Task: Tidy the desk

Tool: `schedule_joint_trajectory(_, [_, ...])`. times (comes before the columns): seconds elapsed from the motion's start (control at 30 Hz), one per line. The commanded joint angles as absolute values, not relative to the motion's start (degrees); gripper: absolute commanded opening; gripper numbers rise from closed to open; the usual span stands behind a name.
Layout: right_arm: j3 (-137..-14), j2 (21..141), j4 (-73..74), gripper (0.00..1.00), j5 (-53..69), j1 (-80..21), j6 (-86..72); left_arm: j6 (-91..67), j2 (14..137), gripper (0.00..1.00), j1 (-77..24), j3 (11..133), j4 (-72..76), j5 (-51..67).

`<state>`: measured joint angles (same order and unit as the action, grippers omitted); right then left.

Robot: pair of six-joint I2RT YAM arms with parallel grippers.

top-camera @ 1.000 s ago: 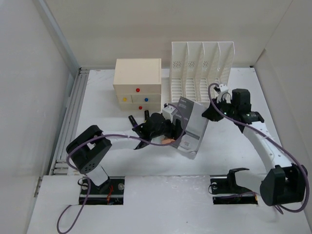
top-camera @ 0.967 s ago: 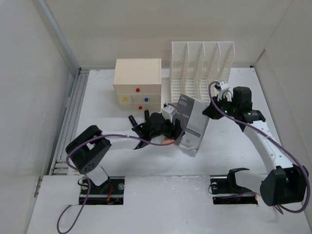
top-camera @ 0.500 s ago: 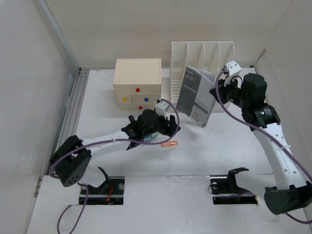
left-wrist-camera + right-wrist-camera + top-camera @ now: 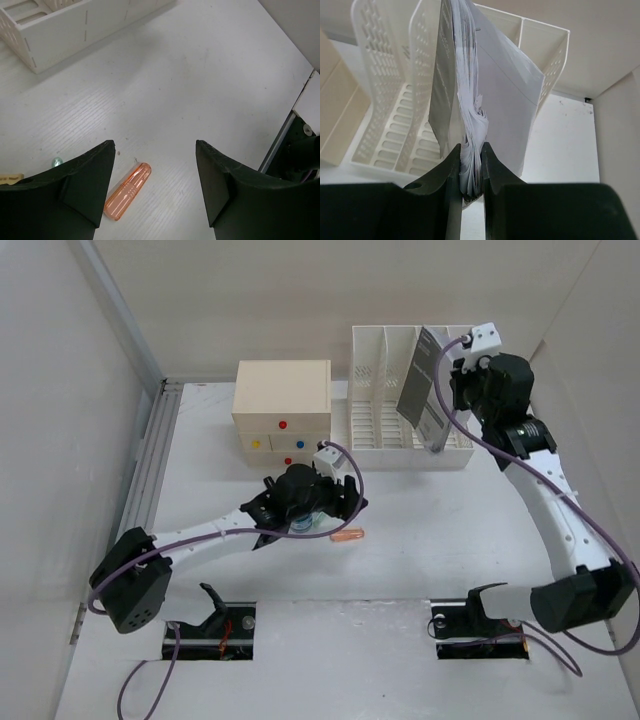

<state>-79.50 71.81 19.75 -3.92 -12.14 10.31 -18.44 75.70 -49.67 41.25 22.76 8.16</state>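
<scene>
My right gripper [image 4: 452,390] is shut on a grey booklet [image 4: 424,388] and holds it upright over the right slots of the white file rack [image 4: 385,435]. In the right wrist view the jaws [image 4: 470,170] pinch the booklet's pages [image 4: 470,100], with the rack [image 4: 390,100] behind. My left gripper [image 4: 335,512] is open and empty, low over the white desk [image 4: 460,540]. An orange translucent cap [image 4: 348,535] lies beside it; in the left wrist view the cap [image 4: 128,190] lies between the fingers, close to the left one [image 4: 80,187].
A cream drawer box [image 4: 283,412] with coloured knobs stands left of the rack. A small greenish bit [image 4: 57,161] and a tan item [image 4: 10,178] lie at the left wrist view's left edge. The desk's front edge [image 4: 295,107] shows on the right.
My right gripper has lifted the booklet from the desk's middle up and back to above the file rack. My left arm has risen a little; the orange cap now lies uncovered.
</scene>
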Motion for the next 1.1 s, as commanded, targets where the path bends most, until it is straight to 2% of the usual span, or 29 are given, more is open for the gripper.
schedule_joint_trajectory(0.0, [-86.04, 74.78, 7.12, 0.00, -8.61, -12.74, 10.46, -18.02, 72.78, 0.63, -49.57, 40.87, 22.94, 8.88])
schedule_joint_trajectory(0.23, [-91.66, 83.65, 4.31, 0.00, -8.61, -14.14, 8.71, -18.54, 70.58, 0.63, -49.57, 39.20, 21.88, 7.73])
schedule_joint_trajectory(0.67, [-95.36, 92.81, -0.35, 0.00, -18.28, -28.03, 4.77, -19.69, 68.47, 0.63, -49.57, 35.68, 22.50, 7.73])
schedule_joint_trajectory(1.07, [-85.61, 93.52, -7.38, 0.00, 0.69, -20.39, -7.29, -19.69, 66.36, 0.63, -49.57, 34.63, 23.64, 7.21])
